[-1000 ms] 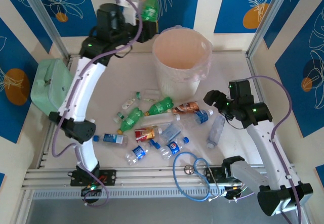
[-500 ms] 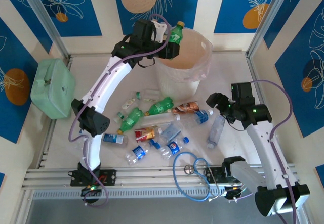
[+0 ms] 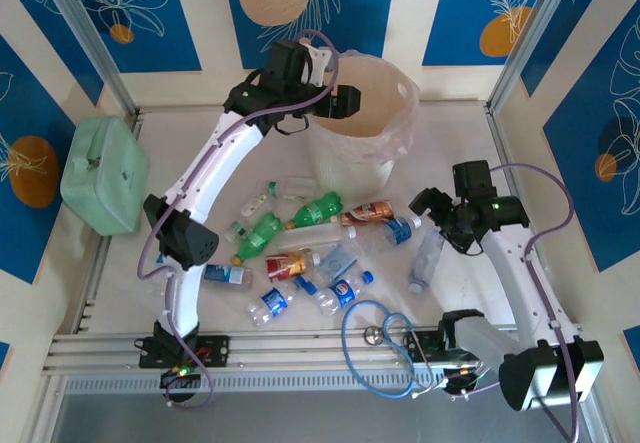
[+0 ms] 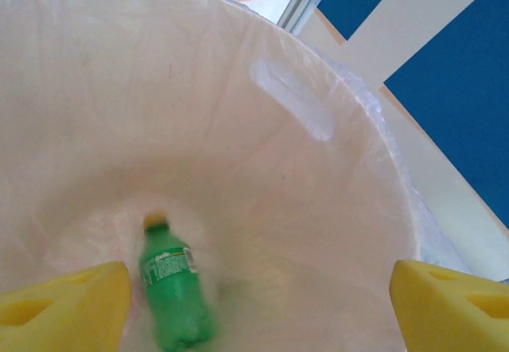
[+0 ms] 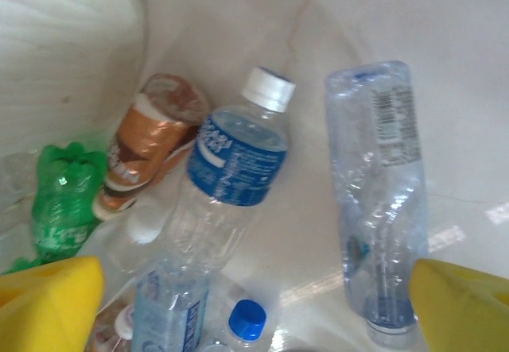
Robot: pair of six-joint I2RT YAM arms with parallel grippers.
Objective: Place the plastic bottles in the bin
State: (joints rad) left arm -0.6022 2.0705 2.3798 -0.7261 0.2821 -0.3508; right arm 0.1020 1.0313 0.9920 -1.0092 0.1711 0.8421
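Plastic bottles (image 3: 318,208) are lying in a loose heap on the pale surface (image 3: 455,148) between my two arms, most of them on their sides. Behind the heap, toward the back wall, the round cream-pink bin (image 3: 350,163) lined with a clear plastic bag is standing upright. It is sitting where my left arm is able to reach over its mouth, so a bottle can be dropped in from above. Off to the left, the mint-green rectangular case (image 3: 100,173) is sitting near the edge, well apart from the heap and, I judge, no part of this job.

I am holding my left claw (image 4: 258,312) over the bin's mouth, tilted more sideways than down, its yellow pads (image 4: 67,304) spread wide with nothing between them. Below it a small green bottle with a yellow cap (image 4: 175,288) is lying at the bottom of the bin, so that one is in.

I am hovering my right claw (image 5: 254,312) over the right end of the heap, wide and empty too, placed so that a bottle is lying between its pads. Under it a clear bottle with a blue label and white cap (image 5: 235,161) is lying near, not touching, a clear bottle with a barcode label (image 5: 378,193). A brown-and-orange labelled bottle (image 5: 151,137) is lying closer to the bin.
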